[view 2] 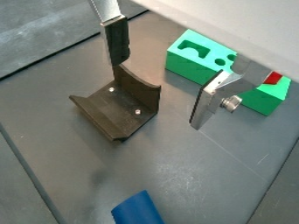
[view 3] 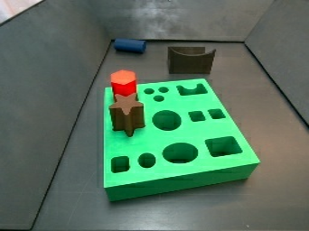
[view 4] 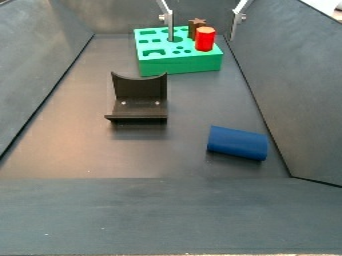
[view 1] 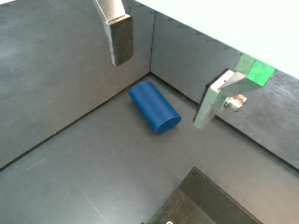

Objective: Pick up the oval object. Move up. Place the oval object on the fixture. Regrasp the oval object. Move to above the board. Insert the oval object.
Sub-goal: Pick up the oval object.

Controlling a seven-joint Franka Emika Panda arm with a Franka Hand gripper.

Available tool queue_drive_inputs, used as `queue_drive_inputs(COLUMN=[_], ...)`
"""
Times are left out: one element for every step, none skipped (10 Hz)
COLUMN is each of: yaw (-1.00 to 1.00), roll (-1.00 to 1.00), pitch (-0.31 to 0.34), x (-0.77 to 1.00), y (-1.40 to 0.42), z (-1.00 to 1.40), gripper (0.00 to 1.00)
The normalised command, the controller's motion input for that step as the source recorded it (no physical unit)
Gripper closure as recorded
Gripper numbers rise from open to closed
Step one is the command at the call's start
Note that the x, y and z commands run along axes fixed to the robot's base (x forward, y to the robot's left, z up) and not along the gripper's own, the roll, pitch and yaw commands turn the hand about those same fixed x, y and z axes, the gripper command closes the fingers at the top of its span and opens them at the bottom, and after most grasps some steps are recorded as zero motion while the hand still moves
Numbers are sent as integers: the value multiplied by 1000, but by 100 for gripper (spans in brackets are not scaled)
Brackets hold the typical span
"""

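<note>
A: Nearest the camera, what lies on the floor?
B: Oval object (view 4: 238, 142), on its side near a wall, nearer than the fixture (view 4: 138, 98).

A: Gripper status?
B: Gripper (view 1: 163, 74) is raised above the oval object, fingers (view 1: 121, 39) spread apart, nothing between them.

A: Board?
B: Board (view 3: 182, 135) carries the red peg (view 3: 122, 83) and brown star peg (view 3: 126, 115).

The floor (view 4: 134, 150) is a flat, matte, dark grey surface. It is enclosed by plain grey walls: a left wall (view 3: 42, 72), a right wall (view 3: 284, 63) and a back wall (view 3: 145, 18). In both side views the side walls lean outward as they rise. A straight edge (view 4: 147, 178) crosses the near floor. Lighting is soft and even, with faint pale sheen on the panels.
</note>
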Motion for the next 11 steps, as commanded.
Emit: queue_drive_inputs(yaw=[243, 740, 843, 966, 1000, 1000, 1000, 957, 931, 949, 903], roll=[-90, -96, -81, -14, 0, 0, 33, 116, 167, 147, 164], pitch=[-76, -50, -46, -43, -44, -51, -91, -144, -139, -127, -133], x=[-334, -231, -154, -69, -63, -63, -111, -180, -186, -154, -169], y=[643, 514, 386, 240, 74, 51, 57, 83, 71, 80, 114], z=[-406, -474, -540, -563, -609, -649, -746, -863, -843, -800, -814], gripper=[0, 0, 0, 0, 0, 0, 0, 0, 0, 0, 0])
